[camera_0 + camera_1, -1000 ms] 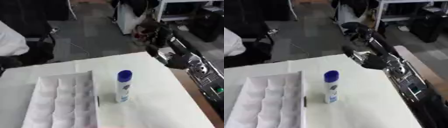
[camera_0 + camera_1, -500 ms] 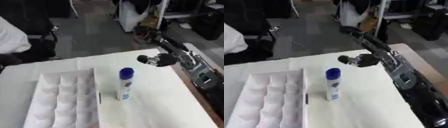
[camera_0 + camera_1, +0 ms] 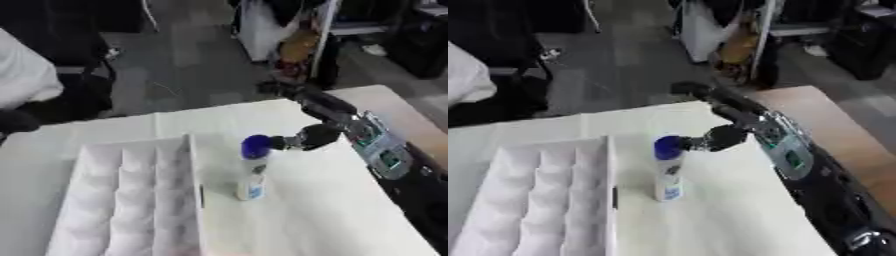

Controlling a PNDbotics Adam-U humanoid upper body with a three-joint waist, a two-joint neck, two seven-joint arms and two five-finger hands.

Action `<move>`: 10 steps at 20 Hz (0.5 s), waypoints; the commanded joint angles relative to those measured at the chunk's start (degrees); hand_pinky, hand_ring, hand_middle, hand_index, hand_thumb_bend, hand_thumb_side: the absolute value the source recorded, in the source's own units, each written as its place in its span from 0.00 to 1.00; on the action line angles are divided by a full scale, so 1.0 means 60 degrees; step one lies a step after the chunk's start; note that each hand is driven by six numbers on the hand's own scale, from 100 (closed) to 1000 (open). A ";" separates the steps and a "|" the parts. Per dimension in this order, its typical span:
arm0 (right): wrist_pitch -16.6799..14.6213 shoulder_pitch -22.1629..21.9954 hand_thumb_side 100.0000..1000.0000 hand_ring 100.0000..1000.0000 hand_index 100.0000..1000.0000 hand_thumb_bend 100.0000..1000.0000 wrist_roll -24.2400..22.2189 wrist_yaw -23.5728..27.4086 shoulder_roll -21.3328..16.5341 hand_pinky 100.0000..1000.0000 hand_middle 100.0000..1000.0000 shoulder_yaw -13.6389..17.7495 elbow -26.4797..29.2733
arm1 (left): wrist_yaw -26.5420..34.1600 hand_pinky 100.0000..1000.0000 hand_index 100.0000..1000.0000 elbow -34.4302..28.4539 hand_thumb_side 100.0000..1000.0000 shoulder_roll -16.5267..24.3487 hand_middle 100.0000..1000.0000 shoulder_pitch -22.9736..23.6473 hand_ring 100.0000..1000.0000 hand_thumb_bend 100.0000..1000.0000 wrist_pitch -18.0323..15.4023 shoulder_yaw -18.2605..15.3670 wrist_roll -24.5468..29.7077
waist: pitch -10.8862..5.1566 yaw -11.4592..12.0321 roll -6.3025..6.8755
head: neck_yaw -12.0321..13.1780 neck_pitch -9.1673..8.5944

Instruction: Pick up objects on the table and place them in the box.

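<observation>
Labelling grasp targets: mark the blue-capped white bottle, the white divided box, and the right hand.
Blue-capped white bottle (image 3: 251, 182): left eye view, body.
White divided box (image 3: 188, 165): left eye view, right wall.
Right hand (image 3: 723, 137): right eye view, palm.

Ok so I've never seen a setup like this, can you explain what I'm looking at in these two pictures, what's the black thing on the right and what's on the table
Both pictures come from a stereo camera in a humanoid robot's head, looking down: a left eye view and a right eye view of the same moment. The black and silver thing is the robot's right arm; its right hand reaches in beside the blue cap of an upright white bottle. Whether the hand touches it is unclear; nothing is lifted. Left of the bottle on the white table lies a white box divided into compartments. The left hand is out of sight.
</observation>
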State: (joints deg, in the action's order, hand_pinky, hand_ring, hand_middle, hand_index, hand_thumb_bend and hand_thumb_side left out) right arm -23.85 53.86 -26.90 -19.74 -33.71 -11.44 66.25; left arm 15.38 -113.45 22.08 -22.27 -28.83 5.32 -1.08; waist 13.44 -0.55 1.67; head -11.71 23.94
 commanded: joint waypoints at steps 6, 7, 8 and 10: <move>-0.0172 0.0249 0.70 1.00 1.00 0.55 -0.0830 0.0329 0.0111 0.97 1.00 0.0074 -0.0163 | 0.0059 0.67 0.96 -0.0191 1.00 0.0143 0.85 -0.0155 0.63 0.39 0.0010 -0.0004 0.0045 | -0.0072 0.0067 -0.0018 | -0.0111 -0.0229; -0.0181 0.0243 0.70 1.00 1.00 0.54 -0.0844 0.0336 0.0154 0.96 1.00 0.0078 -0.0167 | 0.0061 0.67 0.96 -0.0191 1.00 0.0138 0.85 -0.0165 0.63 0.40 0.0008 -0.0006 0.0045 | -0.0065 0.0076 -0.0017 | -0.0122 -0.0239; -0.0192 0.0234 0.70 1.00 1.00 0.54 -0.0823 0.0351 0.0197 0.96 1.00 0.0086 -0.0174 | 0.0065 0.67 0.96 -0.0191 1.00 0.0134 0.85 -0.0177 0.63 0.40 0.0006 -0.0006 0.0046 | -0.0060 0.0088 -0.0018 | -0.0131 -0.0247; -0.0208 0.0217 0.71 1.00 1.00 0.54 -0.0757 0.0361 0.0267 0.96 1.00 0.0080 -0.0210 | 0.0076 0.67 0.96 -0.0191 1.00 0.0127 0.85 -0.0201 0.63 0.40 0.0002 0.0002 0.0050 | -0.0054 0.0113 -0.0023 | -0.0140 -0.0269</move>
State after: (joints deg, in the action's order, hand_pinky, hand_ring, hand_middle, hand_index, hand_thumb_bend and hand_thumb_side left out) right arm -24.96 53.87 -31.56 -17.96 -31.59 -11.47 64.67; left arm 15.47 -113.45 22.08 -22.80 -28.70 5.34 -0.88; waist 13.93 0.07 1.67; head -12.13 23.01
